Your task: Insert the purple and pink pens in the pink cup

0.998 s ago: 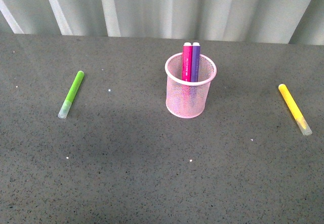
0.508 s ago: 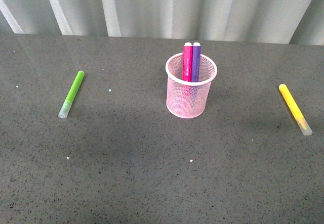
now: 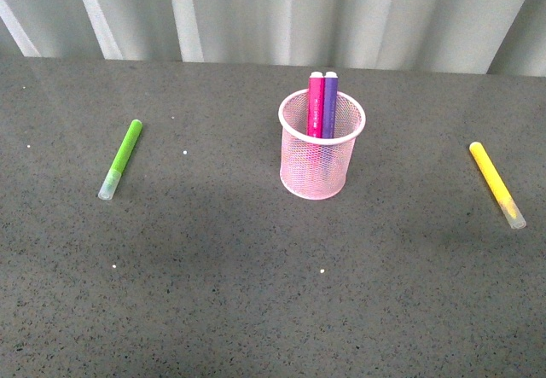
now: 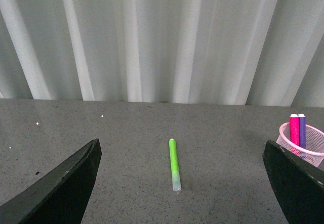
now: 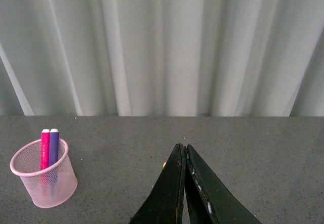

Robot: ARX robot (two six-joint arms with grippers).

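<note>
Grippers clear of the job, left gripper spread wide, right gripper closed empty, since pink pen and purple pen stand upright inside pink cup.

Grey speckled table — pink cup, green marker, yellow marker.

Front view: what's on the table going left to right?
Green marker → pink cup with the pink pen and then the purple pen standing in it → yellow marker.
</note>
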